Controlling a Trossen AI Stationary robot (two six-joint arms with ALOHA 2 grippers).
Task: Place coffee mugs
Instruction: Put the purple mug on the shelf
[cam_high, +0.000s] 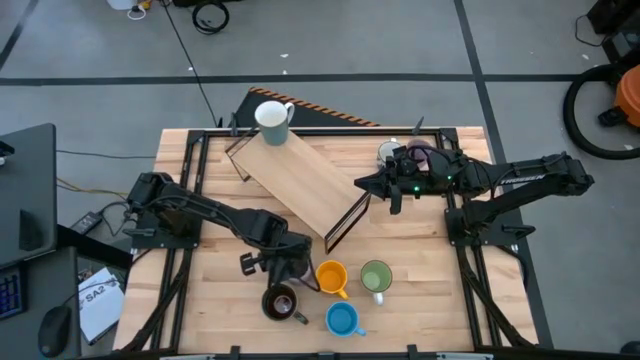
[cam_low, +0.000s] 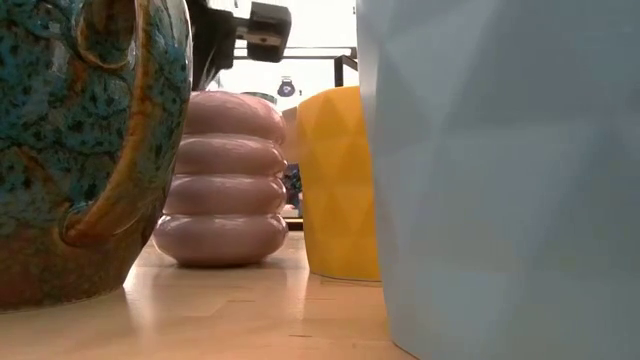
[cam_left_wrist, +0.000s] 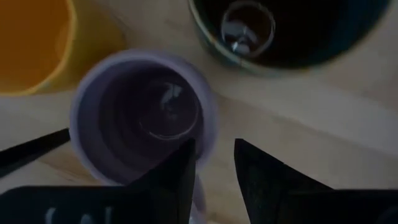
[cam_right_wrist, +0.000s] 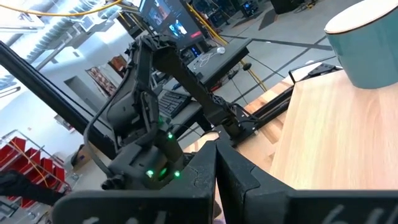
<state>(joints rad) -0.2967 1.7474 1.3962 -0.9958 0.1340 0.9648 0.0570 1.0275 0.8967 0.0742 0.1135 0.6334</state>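
Note:
My left gripper (cam_high: 285, 266) points down over a lilac ribbed mug (cam_left_wrist: 143, 118) that stands on its base on the table (cam_low: 225, 180); the gripper hides it in the high view. Around it stand a dark brown mug (cam_high: 280, 302), an orange mug (cam_high: 332, 277), a green mug (cam_high: 376, 277) and a blue mug (cam_high: 342, 319). A pale teal mug (cam_high: 272, 122) sits at the far end of a wooden board. My right gripper (cam_high: 365, 183) waits shut, level, by the board's right side. My left gripper straddles the lilac mug's wall (cam_left_wrist: 208, 140) at the rim, one finger (cam_left_wrist: 177, 177) inside the mug and the other (cam_left_wrist: 264, 180) outside. The fingers come from above, pointing down. The mug stands upright with its base on the table.
A slanted wooden board on a black frame (cam_high: 300, 180) takes up the table's middle and far part. A white mug (cam_high: 388, 152) and a purple one (cam_high: 424, 154) sit beside the right arm. Black rails (cam_high: 180, 250) run along the table's left and right sides.

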